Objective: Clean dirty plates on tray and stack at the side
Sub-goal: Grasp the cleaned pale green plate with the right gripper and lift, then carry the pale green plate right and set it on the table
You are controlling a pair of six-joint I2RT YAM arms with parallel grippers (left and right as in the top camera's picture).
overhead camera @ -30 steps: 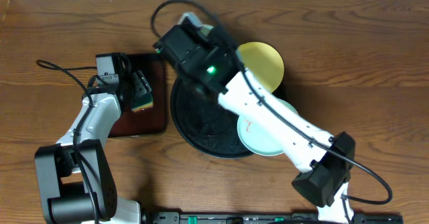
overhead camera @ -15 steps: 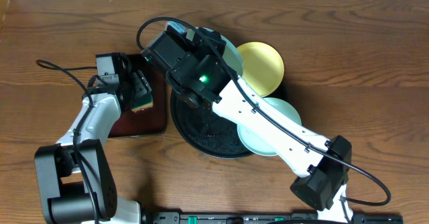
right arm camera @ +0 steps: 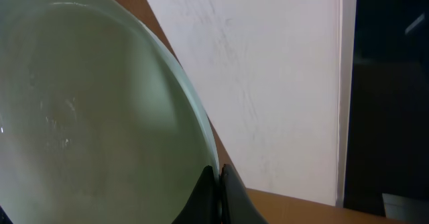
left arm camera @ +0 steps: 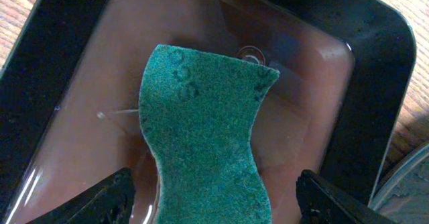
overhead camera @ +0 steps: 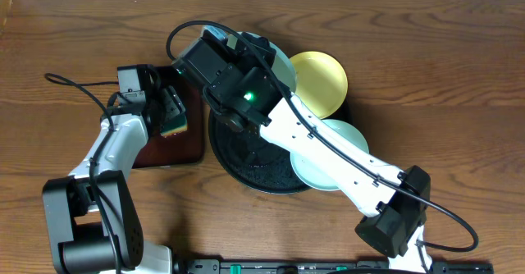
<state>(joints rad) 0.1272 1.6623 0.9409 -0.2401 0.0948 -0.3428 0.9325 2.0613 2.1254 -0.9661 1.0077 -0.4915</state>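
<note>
My right gripper (right arm camera: 218, 184) is shut on the rim of a pale mint-blue plate (right arm camera: 87, 117) and holds it tilted up. In the overhead view this plate (overhead camera: 279, 59) shows as a mint edge behind the right wrist, over the far side of the round black tray (overhead camera: 238, 155). A yellow plate (overhead camera: 324, 81) lies at the tray's far right. A second mint-blue plate (overhead camera: 328, 166) lies at its near right, partly under the right arm. My left gripper (left arm camera: 214, 207) is open over a green sponge (left arm camera: 201, 130).
The sponge (overhead camera: 174, 116) lies in a dark reddish-brown rectangular tray (overhead camera: 176, 151) left of the black tray; the tray (left arm camera: 80, 117) holds shallow liquid. The right arm crosses the black tray diagonally. Bare wooden table lies around both trays.
The right arm has swung left with the mint-blue plate, uncovering more of the yellow plate, then held still. The left arm has not moved.
</note>
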